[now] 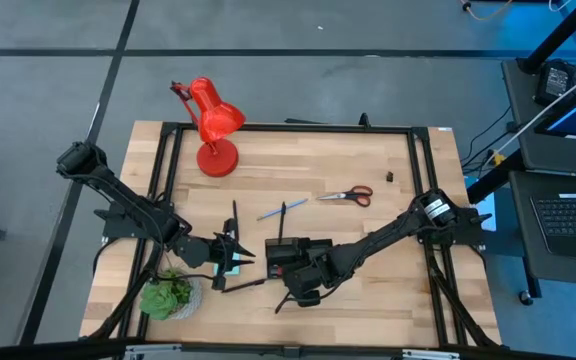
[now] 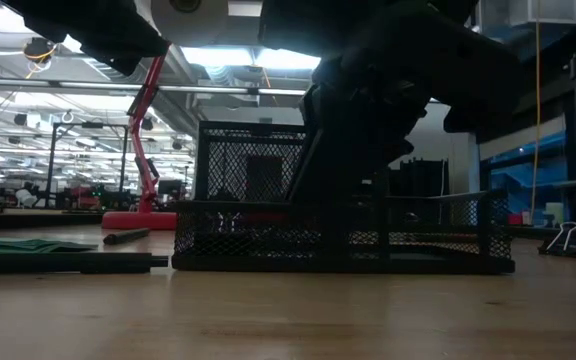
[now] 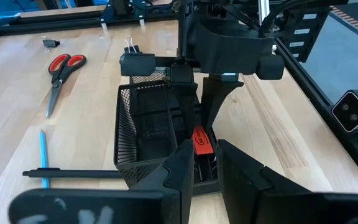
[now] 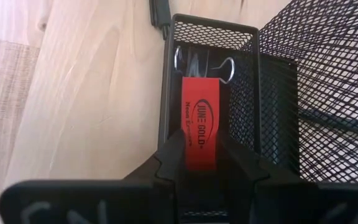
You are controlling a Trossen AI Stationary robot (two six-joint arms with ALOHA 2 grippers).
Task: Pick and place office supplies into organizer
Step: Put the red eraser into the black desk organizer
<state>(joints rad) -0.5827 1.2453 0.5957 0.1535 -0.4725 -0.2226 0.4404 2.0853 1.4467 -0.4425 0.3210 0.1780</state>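
Observation:
The organizer (image 1: 280, 252), a black mesh tray, stands on the table's near middle and also shows in the low view (image 2: 268, 235). My right gripper (image 4: 201, 165) hangs over its narrow compartment (image 4: 194, 68), shut on the small red piece (image 4: 200, 121). A silver-handled clip (image 4: 204, 59) lies in that compartment. My left gripper (image 3: 205, 171) is open and empty, just left of the organizer, over the light blue notepad (image 1: 230, 263). The red-handled scissors (image 1: 348, 196), the blue pen (image 1: 271, 211) and black pens (image 1: 234, 216) lie flat on the table farther back. My right gripper pinches the red piece between its two fingers (image 4: 166, 158) by its long sides, at the end nearest the wrist (image 4: 201, 155). The fingers point down from above and lie along the piece. The piece hangs into the narrow compartment; whether its free end touches the bottom, I cannot tell.
A red desk lamp (image 1: 213, 125) stands at the far left and a green potted plant (image 1: 168, 296) at the near left. A black pen (image 3: 73, 174) lies beside the organizer. Black clips (image 3: 135, 62) lie beyond it, one (image 1: 389, 177) at the far right.

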